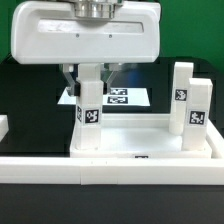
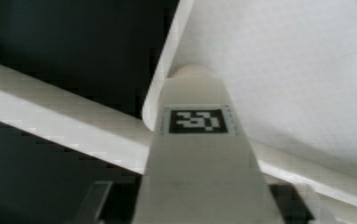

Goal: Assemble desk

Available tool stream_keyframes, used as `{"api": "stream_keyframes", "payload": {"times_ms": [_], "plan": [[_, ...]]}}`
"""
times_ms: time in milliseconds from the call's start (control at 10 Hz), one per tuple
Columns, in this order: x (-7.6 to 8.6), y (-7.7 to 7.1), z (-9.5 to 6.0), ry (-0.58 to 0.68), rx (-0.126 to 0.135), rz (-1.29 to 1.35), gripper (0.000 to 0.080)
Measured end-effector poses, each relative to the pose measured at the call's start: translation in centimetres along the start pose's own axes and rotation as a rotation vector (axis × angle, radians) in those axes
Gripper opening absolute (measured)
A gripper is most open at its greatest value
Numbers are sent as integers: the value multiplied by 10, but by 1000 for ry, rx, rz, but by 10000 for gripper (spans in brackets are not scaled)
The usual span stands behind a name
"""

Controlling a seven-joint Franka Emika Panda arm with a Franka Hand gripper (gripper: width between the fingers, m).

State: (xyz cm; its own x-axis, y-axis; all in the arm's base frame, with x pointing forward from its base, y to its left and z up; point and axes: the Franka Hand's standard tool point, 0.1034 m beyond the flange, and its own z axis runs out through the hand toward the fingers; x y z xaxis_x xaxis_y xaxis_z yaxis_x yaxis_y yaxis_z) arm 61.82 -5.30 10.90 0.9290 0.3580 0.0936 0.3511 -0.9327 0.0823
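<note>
The jaws are gripping a smooth white square leg (image 1: 90,100) bearing a black-and-white tag, standing upright on the rimmed plastic tabletop (image 1: 130,133).

One white tray-like tabletop (image 1: 120,135) sits at the center of the exterior view. Four white square legs are visible: two legs stand at the tabletop's nine o'clock side, and two legs (image 1: 181,88) (image 1: 196,110) stand together at its three o'clock side. One marker board (image 1: 125,97) lies at twelve o'clock. One gripper (image 1: 90,75) appears.
</note>
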Motion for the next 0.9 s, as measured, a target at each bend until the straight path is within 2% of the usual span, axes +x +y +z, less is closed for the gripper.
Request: {"api": "stream_keyframes", "payload": {"times_ms": [100,400,500,700,800,900], "plan": [[0,0,0,0,0,2,293],[0,0,0,0,3,237,293],[-2,1,1,4,19,376,293],[-1,0,1,5,28,674,293],[0,-2,1,13,22,814,293],[6,-9,1,34,4,872,293]]}}
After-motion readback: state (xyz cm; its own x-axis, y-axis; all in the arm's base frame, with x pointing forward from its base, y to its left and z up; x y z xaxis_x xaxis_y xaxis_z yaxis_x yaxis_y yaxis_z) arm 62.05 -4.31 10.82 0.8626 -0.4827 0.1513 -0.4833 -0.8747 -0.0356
